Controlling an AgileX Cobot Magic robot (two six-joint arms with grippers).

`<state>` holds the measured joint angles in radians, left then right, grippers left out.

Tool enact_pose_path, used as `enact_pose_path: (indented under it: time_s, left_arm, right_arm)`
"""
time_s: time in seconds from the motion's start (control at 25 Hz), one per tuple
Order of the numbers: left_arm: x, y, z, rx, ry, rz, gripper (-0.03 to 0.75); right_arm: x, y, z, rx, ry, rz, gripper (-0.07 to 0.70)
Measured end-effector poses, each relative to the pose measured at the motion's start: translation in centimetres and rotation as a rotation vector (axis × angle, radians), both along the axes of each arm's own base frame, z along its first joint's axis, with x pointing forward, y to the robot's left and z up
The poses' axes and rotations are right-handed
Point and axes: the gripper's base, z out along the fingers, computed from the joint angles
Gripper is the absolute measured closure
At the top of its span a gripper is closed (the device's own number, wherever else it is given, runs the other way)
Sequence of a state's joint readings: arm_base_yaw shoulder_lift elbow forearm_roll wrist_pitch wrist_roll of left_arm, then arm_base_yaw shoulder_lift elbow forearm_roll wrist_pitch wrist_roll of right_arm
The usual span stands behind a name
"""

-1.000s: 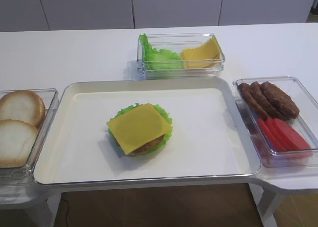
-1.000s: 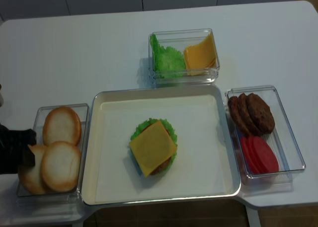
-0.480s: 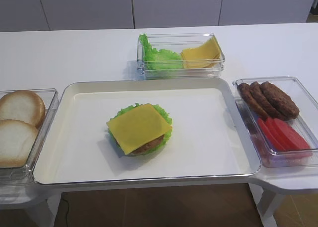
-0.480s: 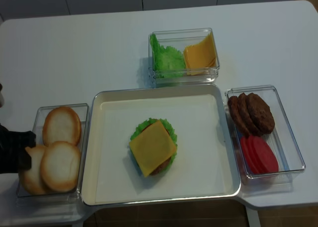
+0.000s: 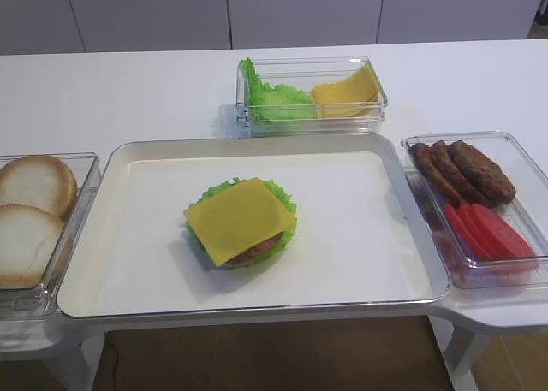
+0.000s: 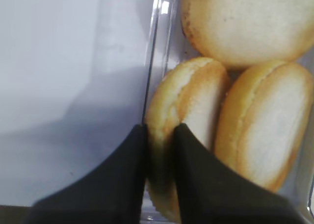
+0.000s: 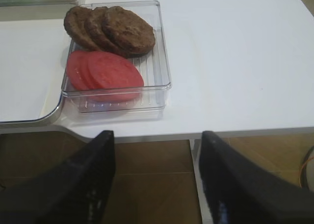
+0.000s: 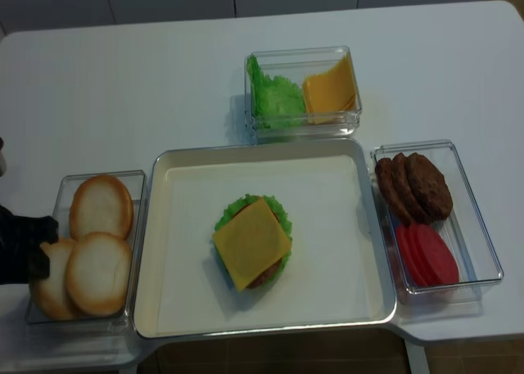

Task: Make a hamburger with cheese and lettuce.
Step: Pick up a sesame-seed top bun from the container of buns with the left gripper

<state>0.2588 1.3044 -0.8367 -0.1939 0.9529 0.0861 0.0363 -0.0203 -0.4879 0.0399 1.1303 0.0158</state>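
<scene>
The hamburger lies in the middle of the tray with no bun top on it. Its yellow cheese square covers a brown patty, and the lettuce shows as a frilly green rim. At the far left, my left gripper is shut on a pale bun half that stands on edge against the left wall of the bun container. My right gripper hangs open off the table's front edge, below the patty container, with nothing between its fingers.
The silver tray fills the centre. The bun container on the left holds two more bun halves. A back container holds loose lettuce and a cheese stack. The right container holds patties and tomato slices.
My left gripper's jaws have closed on the upright bun half at the container's left wall. The neighbouring bun half has shifted slightly. The right gripper has stayed still.
</scene>
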Motion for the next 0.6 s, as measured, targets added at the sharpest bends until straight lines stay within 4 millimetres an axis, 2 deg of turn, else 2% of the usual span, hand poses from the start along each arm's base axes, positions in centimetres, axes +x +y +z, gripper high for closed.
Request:
enact_pose_path:
  time_s: [0.6]
  left_arm:
    - [-1.2, -0.1, 2.3, 0.057, -0.101, -0.008, 0.604]
  right_arm:
    - [0.0, 0.0, 0.0, 0.000, 0.000, 0.000, 0.219]
